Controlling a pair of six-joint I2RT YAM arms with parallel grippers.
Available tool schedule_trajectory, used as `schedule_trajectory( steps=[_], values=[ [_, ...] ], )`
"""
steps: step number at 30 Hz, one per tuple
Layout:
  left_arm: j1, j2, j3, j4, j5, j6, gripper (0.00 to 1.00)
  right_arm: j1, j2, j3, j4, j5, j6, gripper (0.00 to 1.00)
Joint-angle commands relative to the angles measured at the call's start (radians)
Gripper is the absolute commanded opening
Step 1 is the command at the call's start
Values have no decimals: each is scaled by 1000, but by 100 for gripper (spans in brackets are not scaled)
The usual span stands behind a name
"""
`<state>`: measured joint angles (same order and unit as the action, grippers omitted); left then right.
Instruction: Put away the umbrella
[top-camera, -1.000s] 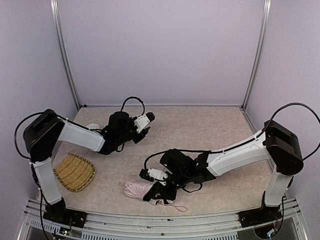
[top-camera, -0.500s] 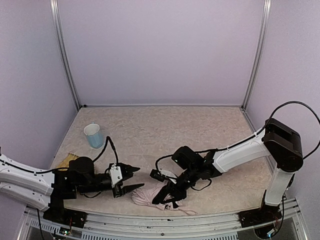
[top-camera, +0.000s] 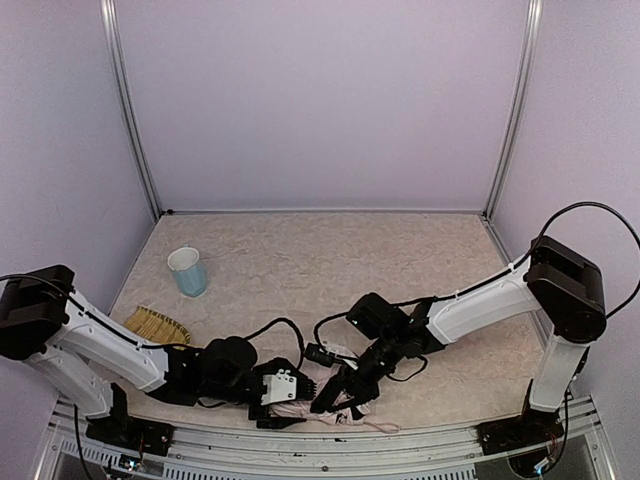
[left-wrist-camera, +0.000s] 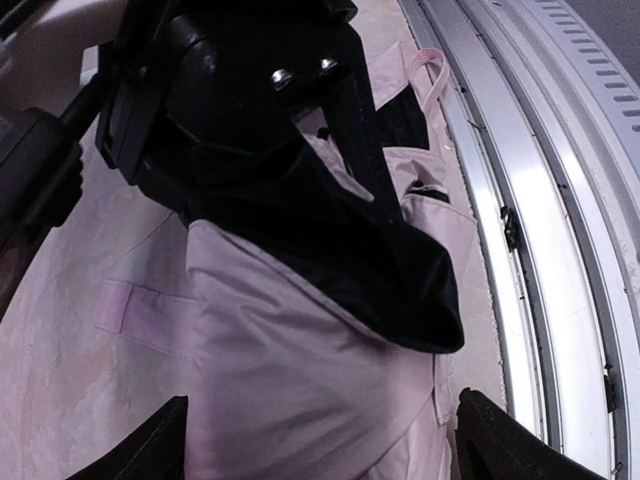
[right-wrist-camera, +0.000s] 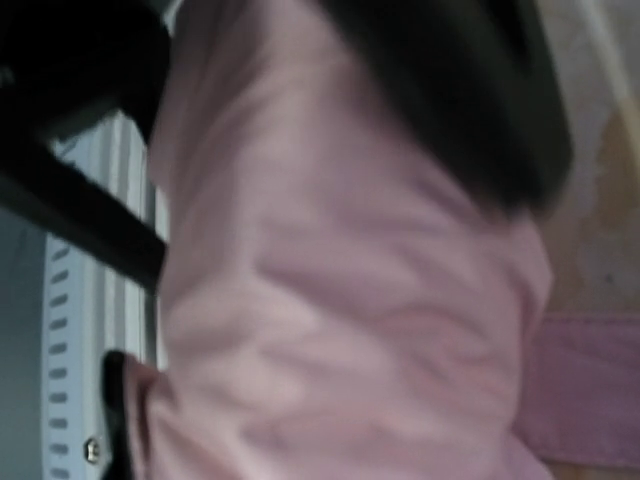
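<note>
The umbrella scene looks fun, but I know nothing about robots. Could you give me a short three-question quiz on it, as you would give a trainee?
1. True or false: the left hand is wide open, with a finger on either side of the umbrella and its pink fabric.
2. Which thing stands upright on the left side of the table? A) a blue cup B) a red bottle C) a green bowl
3. Fill in: the ___ hand is clamped on the umbrella.

Key: 1 true. 2 A. 3 right: the right hand grips the fabric.
</note>
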<state>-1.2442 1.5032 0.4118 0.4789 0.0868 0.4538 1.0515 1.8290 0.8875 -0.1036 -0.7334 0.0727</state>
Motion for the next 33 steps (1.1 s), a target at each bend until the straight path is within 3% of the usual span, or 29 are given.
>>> schedule_trajectory(
  steps=[1, 5, 7, 9, 10, 12, 16, 18, 21, 26, 29, 33],
  values=[
    [9, 73, 40, -32, 66, 30, 84, -11, 67, -65, -247, 134, 0, 0],
    [3, 123, 52, -86, -20, 64, 72, -14, 52, -57, -223, 153, 7, 0],
    [-13, 134, 62, -105, -79, 88, 57, -15, 43, -48, -216, 174, 20, 1],
    [-26, 137, 65, -103, -124, 108, 32, -16, 20, -42, -208, 192, 32, 14],
    [-33, 138, 61, -101, -139, 115, 29, -16, 2, -40, -203, 202, 39, 22],
    [-54, 141, 52, -90, -182, 132, 27, -15, -42, -39, -192, 224, 61, 38],
    [-75, 154, 51, -89, -222, 141, 17, -16, -159, -48, -173, 245, 93, 57],
    [-80, 160, 52, -90, -224, 149, 16, -16, -221, -53, -173, 221, 98, 89],
    [-85, 172, 57, -95, -229, 154, 15, -31, -310, -50, -209, 158, 107, 100],
    [-99, 175, 61, -103, -245, 150, 15, -191, -421, -37, -288, 207, 195, 97],
    [-104, 173, 63, -104, -247, 153, 15, -290, -384, -22, -260, 245, 259, 82],
    [-104, 173, 70, -119, -240, 156, 15, -315, -229, 66, -256, 221, 247, 70]
  ],
)
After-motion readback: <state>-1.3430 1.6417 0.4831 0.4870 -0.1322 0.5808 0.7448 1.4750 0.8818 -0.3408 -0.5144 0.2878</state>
